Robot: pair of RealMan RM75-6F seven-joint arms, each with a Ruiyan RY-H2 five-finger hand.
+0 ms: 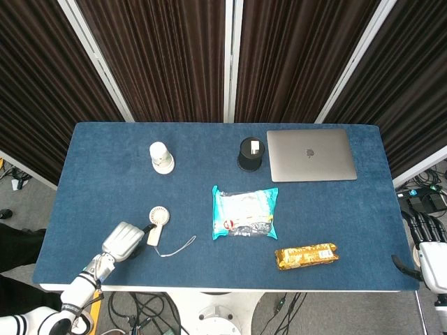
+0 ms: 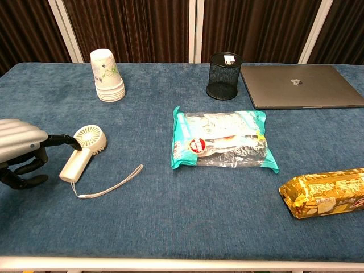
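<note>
My left hand (image 2: 21,149) sits at the counter's (image 2: 187,222) near-left corner, fingers curled and parted, holding nothing; one fingertip (image 2: 73,141) reaches out and touches the handheld fan (image 2: 83,150) where its handle meets the round head. The fan lies flat, its cord (image 2: 111,183) trailing away from my hand. I judge this a press of the fingertip on the fan, not the approach to a grasp.

Behind the fan stands a stack of paper cups (image 2: 107,75), well apart. Beyond the fan's cord lies a teal snack bag (image 2: 222,140), and behind that bag a black mesh pen cup (image 2: 223,75) just beside a closed laptop (image 2: 301,85). A gold biscuit pack (image 2: 324,192) rests past the bag, toward the near edge. None of these crowd the fan; only the loose cord might snag.

My right hand (image 1: 427,244) hangs off the counter's far end, fingers apart, holding nothing.
</note>
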